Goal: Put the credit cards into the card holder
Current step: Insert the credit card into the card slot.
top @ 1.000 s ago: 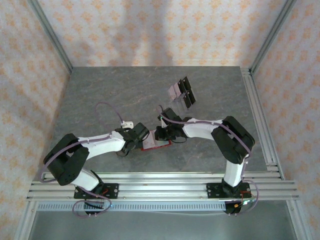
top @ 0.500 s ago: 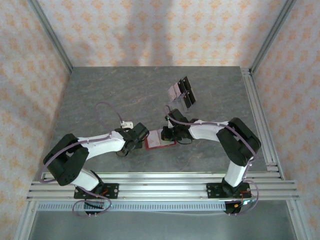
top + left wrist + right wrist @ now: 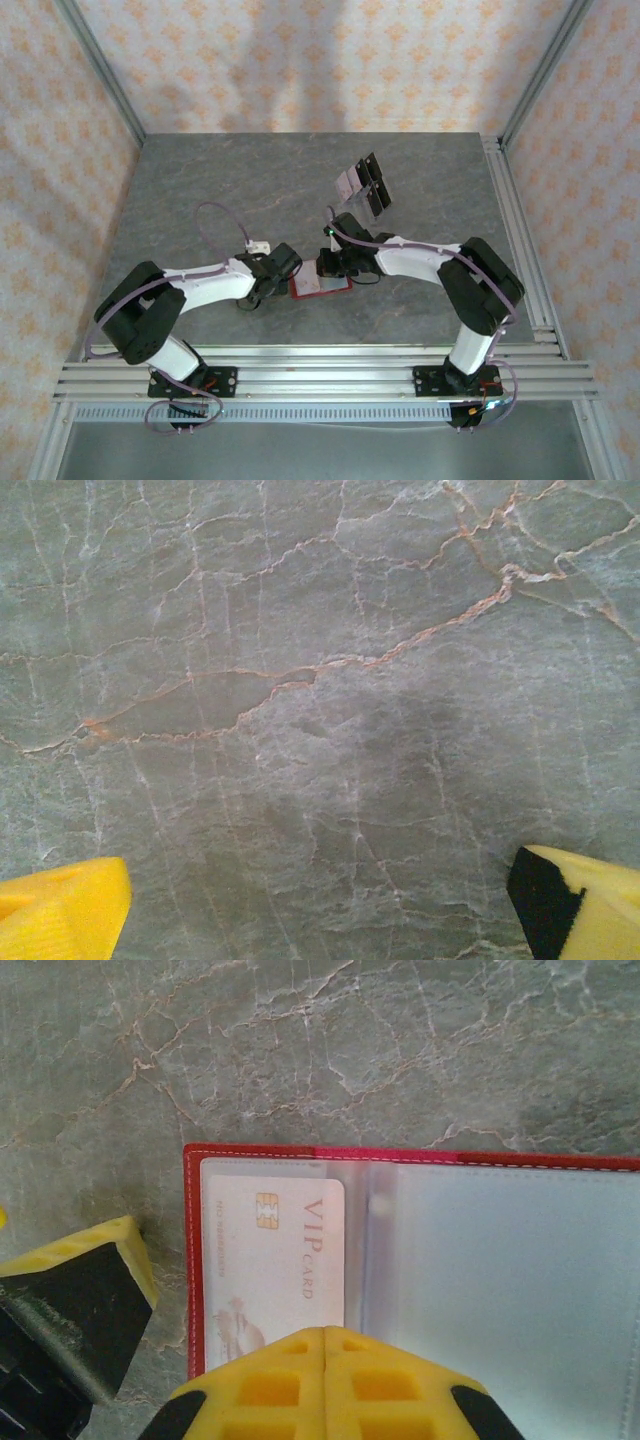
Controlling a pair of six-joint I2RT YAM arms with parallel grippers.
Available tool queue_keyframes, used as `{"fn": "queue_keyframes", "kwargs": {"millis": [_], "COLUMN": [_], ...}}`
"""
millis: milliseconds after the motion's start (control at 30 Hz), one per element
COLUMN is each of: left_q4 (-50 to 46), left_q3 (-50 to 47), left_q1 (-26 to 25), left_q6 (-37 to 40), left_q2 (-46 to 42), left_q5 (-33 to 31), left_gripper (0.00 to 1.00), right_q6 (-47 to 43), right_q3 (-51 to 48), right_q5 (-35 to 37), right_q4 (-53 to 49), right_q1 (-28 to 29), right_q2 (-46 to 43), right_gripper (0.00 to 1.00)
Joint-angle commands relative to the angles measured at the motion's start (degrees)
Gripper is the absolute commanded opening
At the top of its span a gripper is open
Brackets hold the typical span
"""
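The card holder [image 3: 500,1260] lies open on the table, red-edged with clear pockets inside; in the top view the card holder [image 3: 318,286] sits between the two arms. One credit card [image 3: 275,1250], marked VIP CARD, rests in its left pocket. My right gripper [image 3: 323,1338] is shut, its tips together over that card's near edge, with nothing seen between them. More credit cards [image 3: 350,183] lie fanned farther back on the table. My left gripper [image 3: 320,915] is open over bare stone, just left of the holder; one of its fingers [image 3: 75,1300] shows beside the holder's left edge.
Dark cards [image 3: 376,187] lie next to the pale ones at the back. The grey marbled table [image 3: 220,190] is bounded by metal rails [image 3: 520,230] on the right and by patterned walls around it.
The right gripper and the open card holder have shifted a little to the right and away. The left arm has barely moved, and its gripper stays open.
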Motion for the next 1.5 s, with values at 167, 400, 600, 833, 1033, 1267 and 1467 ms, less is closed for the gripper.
{"fn": "queue_keyframes", "kwargs": {"millis": [167, 400, 600, 833, 1033, 1267, 1467], "left_q4": [1.24, 1.88, 2.3, 2.49, 2.02, -1.06, -3.69], "left_q3": [1.55, 1.94, 2.21, 2.48, 2.74, 3.1, 3.45], "left_q1": [0.39, 0.44, 0.42, 0.42, 0.38, 0.4, 0.59], "left_q6": [0.99, 1.08, 1.26, 1.34, 1.34, 1.86, 2.06], "left_q2": [1.96, 2.98, 3.82, 4.6, 4.43, 1.32, -3.38], "left_q5": [0.08, 0.63, 1.05, 1.34, 1.04, -1.88, -3.29], "left_gripper": [1.0, 1.0, 1.0, 1.0, 1.0, 1.0, 1.0], "right_q6": [-0.95, -1.16, -1.02, -0.69, -1.86, -3.68, -3.09], "right_q3": [1.98, 3.1, 4.59, 6.46, 7.51, 8.11, 5.87], "right_q5": [1.21, 0.53, 0.25, -1.52, -0.28, 3.36, 6.39], "right_q4": [-1.29, -1.66, -2.1, -2.27, -4.48, -8.98, -12.11], "right_q1": [0.52, 1.22, 2.24, 3.07, 3.07, 1.35, 0.75], "right_q2": [3.34, 5.02, 5.87, 7.41, 5.15, -1.4, -5.64], "right_gripper": [0.06, 0.06, 0.05, 0.05, 0.06, 0.32, 0.39]}}
